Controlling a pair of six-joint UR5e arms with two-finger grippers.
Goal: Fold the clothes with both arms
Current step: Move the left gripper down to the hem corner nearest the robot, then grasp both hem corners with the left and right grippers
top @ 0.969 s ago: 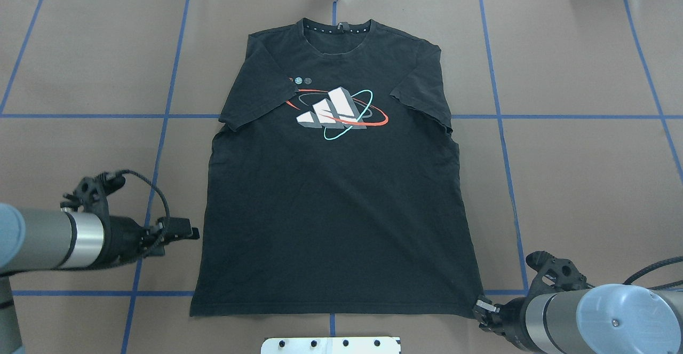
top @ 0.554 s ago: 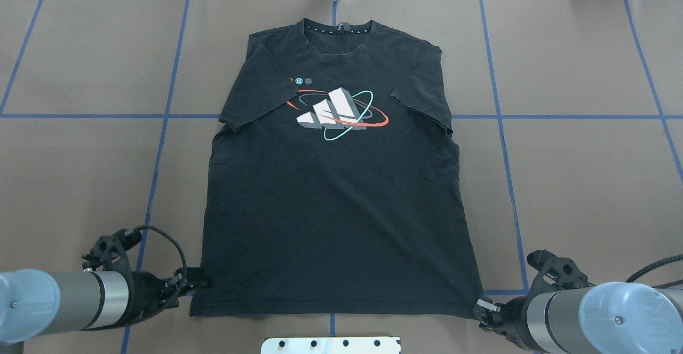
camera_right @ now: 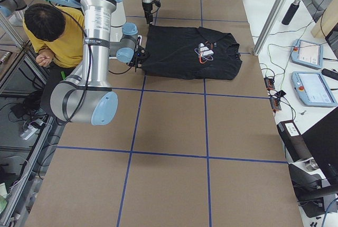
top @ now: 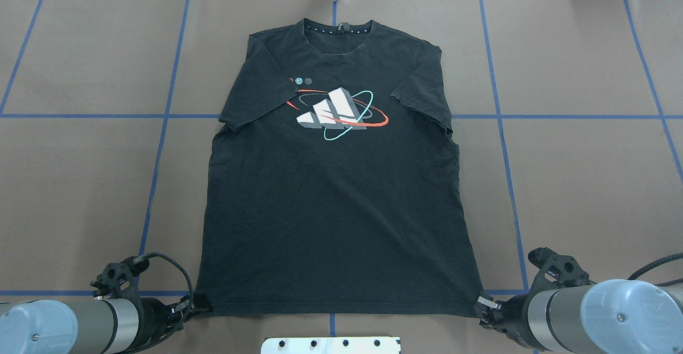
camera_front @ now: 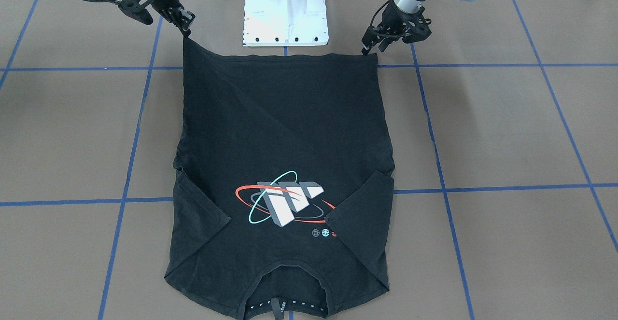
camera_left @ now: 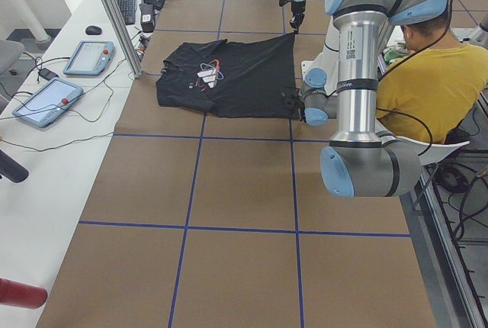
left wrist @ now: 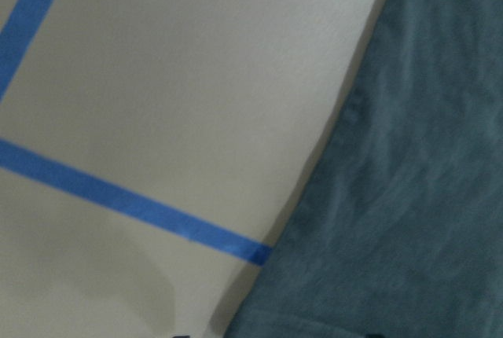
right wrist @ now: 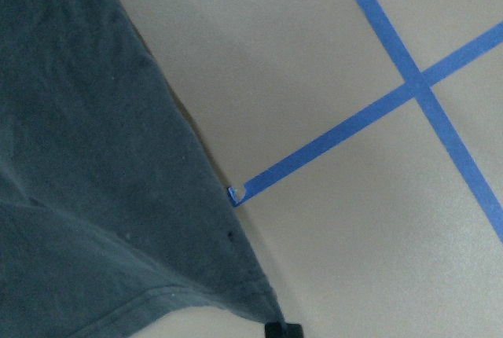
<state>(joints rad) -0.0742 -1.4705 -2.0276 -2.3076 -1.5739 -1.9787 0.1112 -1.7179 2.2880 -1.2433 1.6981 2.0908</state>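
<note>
A black T-shirt (top: 336,194) lies flat and print-up on the brown table, collar at the far side and hem toward me. My left gripper (top: 200,306) rests low at the hem's left corner. In the left wrist view its two tips sit far apart at the bottom edge, so it is open. My right gripper (top: 482,307) is at the hem's right corner. The front-facing view shows that corner drawn up into a point at my right gripper (camera_front: 186,26), which is shut on the cloth. Both sleeves are folded in over the chest.
The white base pedestal (camera_front: 285,16) stands just behind the hem, between the arms. Blue tape lines (top: 160,146) grid the table. A person in a yellow shirt (camera_left: 435,76) sits behind the robot. Tablets (camera_left: 88,57) and cables lie on the side bench.
My left arm swept back toward the robot along the shirt's left side and stopped at the hem corner. The right arm and the shirt stayed put.
</note>
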